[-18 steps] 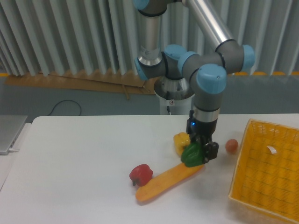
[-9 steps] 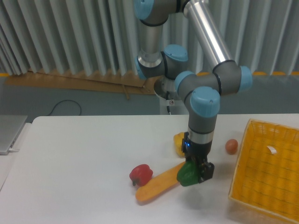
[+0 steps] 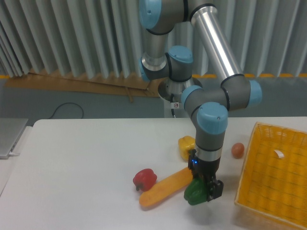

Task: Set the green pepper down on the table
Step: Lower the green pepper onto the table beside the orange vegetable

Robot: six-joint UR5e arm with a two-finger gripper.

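Glossy dark-green lobed bell pepper [image 3: 194, 192] sits clamped in our black two-finger claw [image 3: 205, 190], low over white matte tabletop [image 3: 81, 167]; next we prob. set down & release.

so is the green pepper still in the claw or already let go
In the claw: its fingers are shut on the green pepper, low by the white table. Whether the pepper touches the table, cannot tell.

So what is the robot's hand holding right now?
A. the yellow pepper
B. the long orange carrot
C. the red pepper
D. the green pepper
D. The hand is closed on the green pepper, low over the table; the red pepper, the yellow pepper and the long orange carrot all lie on the tabletop, out of its grip.
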